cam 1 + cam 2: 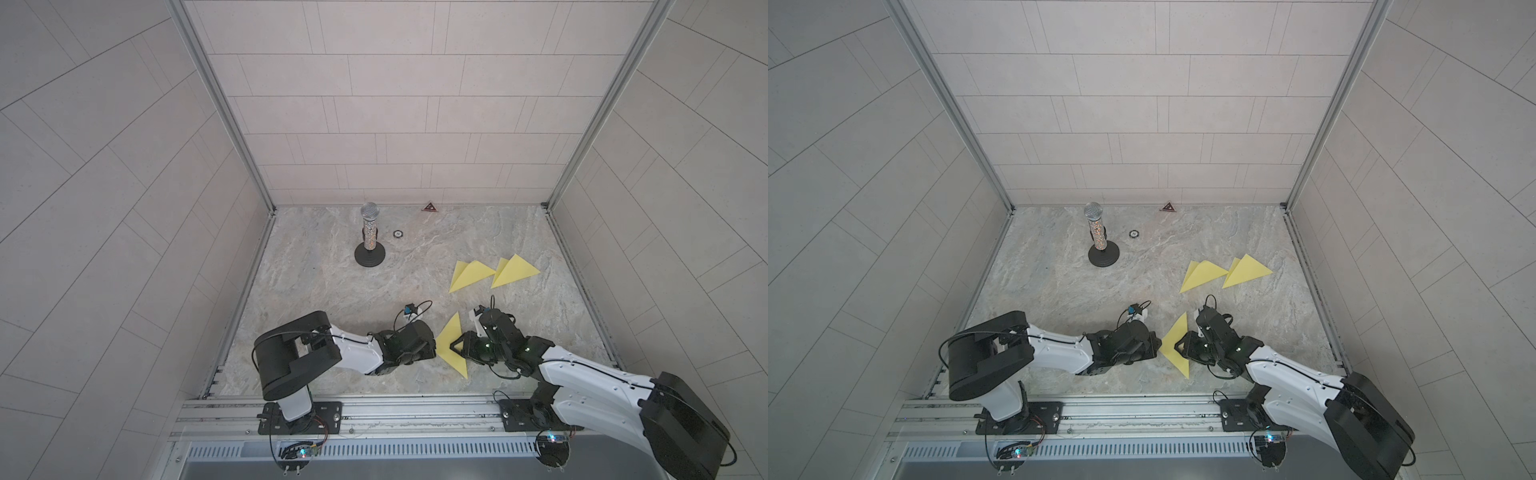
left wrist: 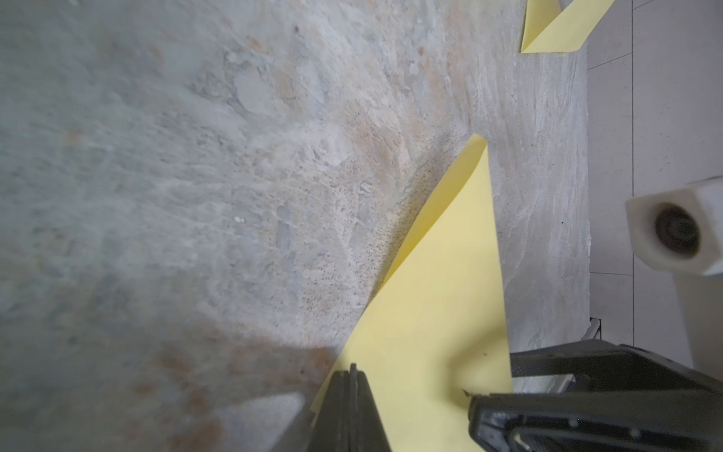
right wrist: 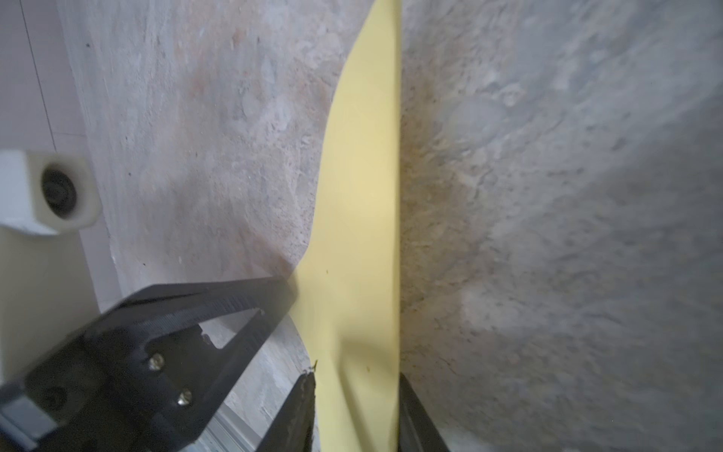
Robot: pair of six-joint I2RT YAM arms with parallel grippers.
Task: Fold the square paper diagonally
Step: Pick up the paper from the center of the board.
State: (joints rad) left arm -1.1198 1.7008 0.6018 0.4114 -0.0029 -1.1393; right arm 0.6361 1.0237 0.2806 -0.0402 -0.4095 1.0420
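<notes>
The yellow paper [image 1: 454, 330] [image 1: 1177, 332] lies near the table's front as a folded triangle, its long edge facing my right arm. At the triangle's left corner my left gripper [image 1: 435, 347] [image 1: 1159, 347] [image 2: 354, 371] is shut, its tip resting on the sheet [image 2: 442, 274]. My right gripper [image 1: 457, 345] [image 1: 1179, 345] [image 3: 356, 391] sits at the middle of the long edge. Its fingers [image 3: 305, 395] stand apart, and a strip of the paper [image 3: 360, 195] runs between them. The left gripper's closed tip [image 3: 287, 287] touches the paper's edge in the right wrist view.
Two more folded yellow triangles [image 1: 471, 274] [image 1: 513, 272] lie further back on the right. A microphone on a round black stand [image 1: 370, 237] is at the back left, with a small round disc [image 1: 397, 234] and a triangular marker [image 1: 430, 207] near the back wall. Walls enclose three sides of the table.
</notes>
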